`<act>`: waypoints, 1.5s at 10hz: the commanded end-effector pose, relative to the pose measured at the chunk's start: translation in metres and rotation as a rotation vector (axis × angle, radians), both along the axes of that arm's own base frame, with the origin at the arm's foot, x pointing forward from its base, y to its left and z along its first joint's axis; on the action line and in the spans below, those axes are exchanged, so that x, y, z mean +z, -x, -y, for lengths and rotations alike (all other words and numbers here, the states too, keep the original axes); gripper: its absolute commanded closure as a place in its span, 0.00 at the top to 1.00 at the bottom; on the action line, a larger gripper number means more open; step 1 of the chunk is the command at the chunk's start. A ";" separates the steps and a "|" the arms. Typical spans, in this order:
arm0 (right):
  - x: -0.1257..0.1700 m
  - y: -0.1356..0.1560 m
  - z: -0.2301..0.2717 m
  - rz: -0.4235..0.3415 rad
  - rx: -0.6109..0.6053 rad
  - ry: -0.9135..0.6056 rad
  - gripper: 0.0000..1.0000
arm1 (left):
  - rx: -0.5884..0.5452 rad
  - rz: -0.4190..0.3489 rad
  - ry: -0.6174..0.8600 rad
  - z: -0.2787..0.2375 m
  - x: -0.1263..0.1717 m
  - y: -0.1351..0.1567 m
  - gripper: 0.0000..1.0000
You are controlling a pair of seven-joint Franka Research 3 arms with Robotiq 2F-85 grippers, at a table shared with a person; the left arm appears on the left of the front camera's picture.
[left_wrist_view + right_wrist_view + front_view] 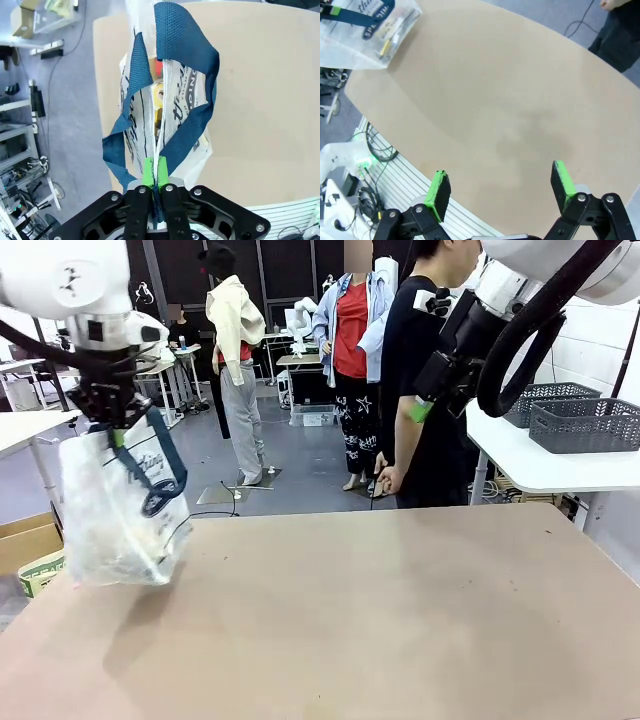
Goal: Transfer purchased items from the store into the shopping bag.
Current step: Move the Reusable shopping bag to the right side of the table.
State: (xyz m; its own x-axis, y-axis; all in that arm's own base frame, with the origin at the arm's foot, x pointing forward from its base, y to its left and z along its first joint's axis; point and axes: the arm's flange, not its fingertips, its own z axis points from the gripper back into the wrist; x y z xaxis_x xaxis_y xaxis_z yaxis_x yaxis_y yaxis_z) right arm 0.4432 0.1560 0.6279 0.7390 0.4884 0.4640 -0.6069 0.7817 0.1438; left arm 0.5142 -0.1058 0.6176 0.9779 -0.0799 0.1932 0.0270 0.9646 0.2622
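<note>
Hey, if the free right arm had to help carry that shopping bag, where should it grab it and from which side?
Probably the free loop of navy strap handle, coming from above. The shopping bag hangs from the left gripper, shut on the other strap, so its loose plastic walls offer nothing firm. The right gripper is open over the bare table.

The front camera sits low at the near edge of the brown rounded table [380,620], facing across it. Both wrist cameras look steeply down onto that tabletop; all three share the translucent white plastic bag with navy straps [120,510] at its left edge.
</note>
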 end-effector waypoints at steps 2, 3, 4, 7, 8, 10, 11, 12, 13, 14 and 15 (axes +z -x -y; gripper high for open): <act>-0.002 0.003 0.001 -0.007 -0.002 0.013 1.00 | -0.057 0.070 -0.063 -0.042 -0.009 0.025 0.00; -0.002 0.003 0.001 -0.007 -0.002 0.013 1.00 | -0.058 0.076 -0.070 -0.054 -0.013 0.028 0.00; -0.002 0.003 0.001 -0.007 -0.002 0.013 1.00 | -0.067 0.087 -0.063 -0.064 -0.015 0.032 0.00; -0.002 0.003 0.001 -0.007 -0.002 0.013 1.00 | -0.038 0.043 -0.040 -0.060 -0.022 0.027 0.00; -0.002 0.003 0.001 -0.007 -0.002 0.013 1.00 | -0.038 0.043 -0.040 -0.060 -0.022 0.027 0.00; -0.002 0.003 0.001 -0.007 -0.002 0.013 1.00 | -0.038 0.043 -0.040 -0.060 -0.022 0.027 0.00; -0.002 0.003 0.001 -0.007 -0.002 0.013 1.00 | -0.038 0.028 -0.022 -0.058 -0.032 0.027 0.00; -0.002 0.003 0.001 -0.007 -0.002 0.013 1.00 | -0.057 0.049 -0.029 -0.062 -0.035 0.013 0.00; -0.002 0.003 0.001 -0.007 -0.002 0.013 1.00 | -0.048 0.082 -0.041 -0.066 -0.036 0.004 0.00; -0.002 0.003 0.001 -0.007 -0.002 0.013 1.00 | -0.037 0.098 -0.054 -0.071 -0.037 -0.002 0.00; -0.002 0.003 0.001 -0.007 -0.002 0.013 1.00 | -0.033 0.115 -0.071 -0.077 -0.038 -0.005 0.00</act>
